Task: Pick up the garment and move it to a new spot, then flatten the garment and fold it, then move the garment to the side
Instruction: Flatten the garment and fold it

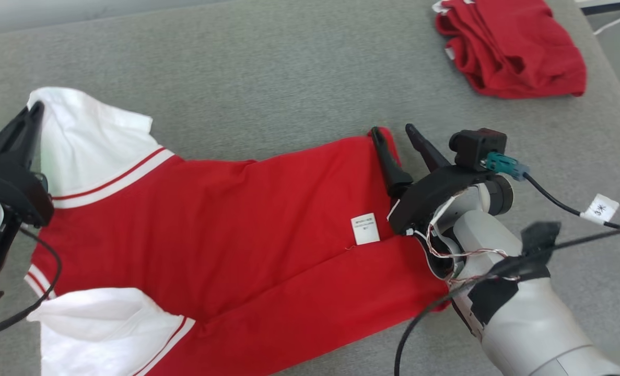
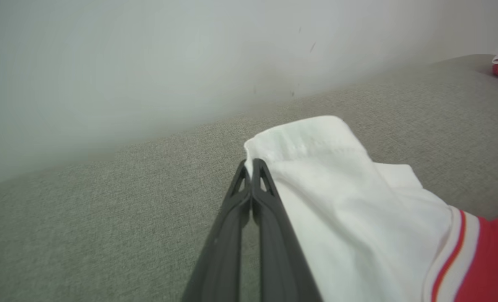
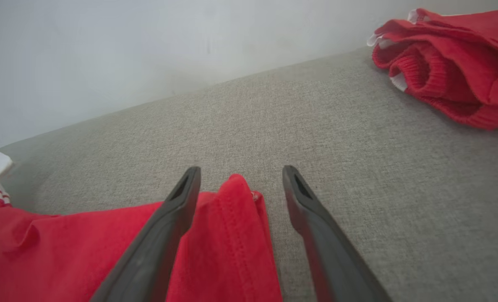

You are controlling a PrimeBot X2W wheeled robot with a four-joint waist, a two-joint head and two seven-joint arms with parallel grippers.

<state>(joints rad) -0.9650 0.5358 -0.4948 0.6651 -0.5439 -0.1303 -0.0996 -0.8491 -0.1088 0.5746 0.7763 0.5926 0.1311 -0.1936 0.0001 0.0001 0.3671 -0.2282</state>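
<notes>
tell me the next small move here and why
Probably close the right end effector: its jaws stand open astride the red hem corner of the garment, while the left end effector looks shut on the white sleeve.

Head view: high, facing steeply down on the grey cloth surface (image 1: 289, 78).
Left wrist view: low, close, along the left gripper (image 2: 252, 162) toward the wall (image 2: 148, 63).
Right wrist view: low, close, along the right gripper (image 3: 240, 170), same wall.
Shared: garment (image 1: 226, 219) and red pile (image 1: 513, 47), all three.

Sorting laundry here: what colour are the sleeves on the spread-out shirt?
The sleeves are white with a red stripe; best in the head view.
</notes>
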